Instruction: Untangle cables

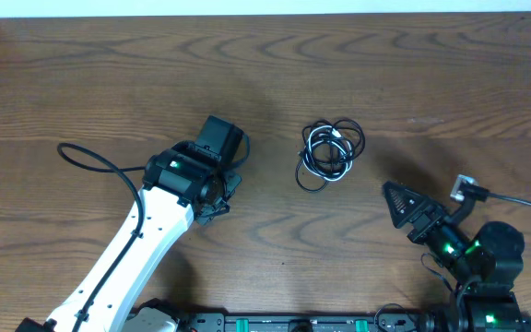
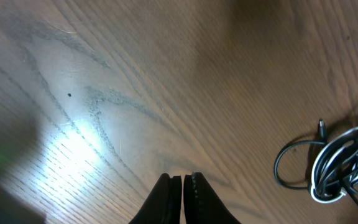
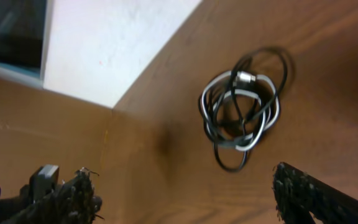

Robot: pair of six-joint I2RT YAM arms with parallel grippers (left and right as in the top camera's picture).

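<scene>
Near the middle of the wooden tabletop [image 1: 109,74], slightly right of centre, the cables [image 1: 330,152] lie bunched in one small coil, black cords looped together with a white one, a metal-tipped plug showing on top. The left end effector [image 2: 183,182] sits well to their left, its jaws pressed together on nothing. The right end effector [image 3: 185,186] hovers near the coil's lower right, jaws spread wide, empty, clear of the cords

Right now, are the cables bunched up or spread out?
Bunched: the cables lie in one tangled coil on the table, black loops wound through the white one.
</scene>
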